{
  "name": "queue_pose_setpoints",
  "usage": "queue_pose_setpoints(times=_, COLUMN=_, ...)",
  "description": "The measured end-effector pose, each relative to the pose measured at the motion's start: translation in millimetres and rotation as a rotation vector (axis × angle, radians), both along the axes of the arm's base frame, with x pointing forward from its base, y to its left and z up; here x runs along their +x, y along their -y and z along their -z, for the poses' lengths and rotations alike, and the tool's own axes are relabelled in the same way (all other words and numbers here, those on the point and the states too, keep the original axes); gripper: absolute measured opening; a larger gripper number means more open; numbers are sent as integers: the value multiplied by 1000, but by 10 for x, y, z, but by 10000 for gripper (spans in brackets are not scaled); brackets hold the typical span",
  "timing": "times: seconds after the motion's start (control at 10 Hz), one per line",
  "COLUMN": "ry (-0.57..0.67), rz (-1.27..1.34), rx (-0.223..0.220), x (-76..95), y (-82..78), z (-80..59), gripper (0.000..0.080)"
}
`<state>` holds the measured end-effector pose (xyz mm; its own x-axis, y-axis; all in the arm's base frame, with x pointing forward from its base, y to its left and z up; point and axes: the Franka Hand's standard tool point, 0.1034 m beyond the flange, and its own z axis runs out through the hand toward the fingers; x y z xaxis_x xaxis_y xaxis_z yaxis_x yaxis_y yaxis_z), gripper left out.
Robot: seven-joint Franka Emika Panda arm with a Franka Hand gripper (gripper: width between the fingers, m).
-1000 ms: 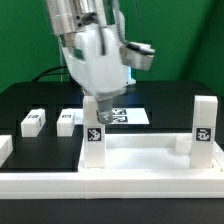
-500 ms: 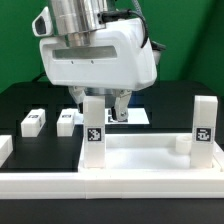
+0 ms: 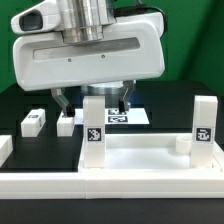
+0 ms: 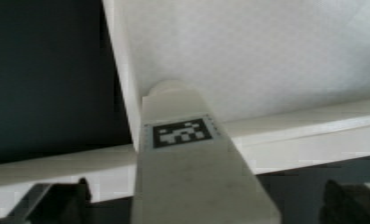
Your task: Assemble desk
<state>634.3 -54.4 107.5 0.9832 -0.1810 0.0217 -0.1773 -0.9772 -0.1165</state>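
Note:
The desk panel [image 3: 140, 157] lies flat at the front, with two white tagged legs standing upright in its corners, one on the exterior view's left [image 3: 93, 127] and one on the right [image 3: 204, 125]. My gripper [image 3: 94, 99] is open wide just above and behind the left leg, one finger [image 3: 62, 101] on each side of it, touching nothing. In the wrist view the leg [image 4: 191, 165] rises between the two dark fingertips [image 4: 54, 203], with my gripper [image 4: 200, 205] over it. Two loose legs [image 3: 32, 121] [image 3: 66, 122] lie on the black table to the left.
The marker board [image 3: 135, 116] lies behind the panel, partly hidden by my gripper. A long white border rail [image 3: 110, 186] runs along the front edge, with another white rail piece [image 3: 4, 149] at the far left. A green backdrop stands behind.
My wrist has turned so the gripper's broad side faces the camera. The fingers have spread apart from the left leg's top. The leg stays standing in the panel.

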Motion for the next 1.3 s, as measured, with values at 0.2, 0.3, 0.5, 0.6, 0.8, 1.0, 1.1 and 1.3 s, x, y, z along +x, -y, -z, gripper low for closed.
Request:
queue_pose_setpoints(times=0.2, ry=-11, rz=91, rx=5, x=-2, y=-1, z=5, gripper=333)
queue_pose_setpoints(times=0.3, ry=-22, rz=177, rx=5, x=-10, y=23, z=13, gripper=333)
queue_pose_setpoints(times=0.5, ry=-33, rz=408, rx=3, x=4, y=2, z=19, gripper=292)
queue_pose_setpoints(times=0.6, ry=-49, rz=576, rx=9, x=4, y=-10, z=20, gripper=292)
queue_pose_setpoints(times=0.8, ry=-115, rz=986, rx=55, x=-2, y=-68, z=21, gripper=292)
queue_pose_setpoints(times=1.0, ry=-148, rz=1366, rx=143, x=30, y=-60, z=31, gripper=293)
queue_pose_setpoints(times=1.1, ry=-163, rz=1447, rx=149, x=32, y=-81, z=28, gripper=293)
queue_pose_setpoints(times=1.3, ry=-165, rz=1462, rx=150, x=35, y=-94, z=28, gripper=293)
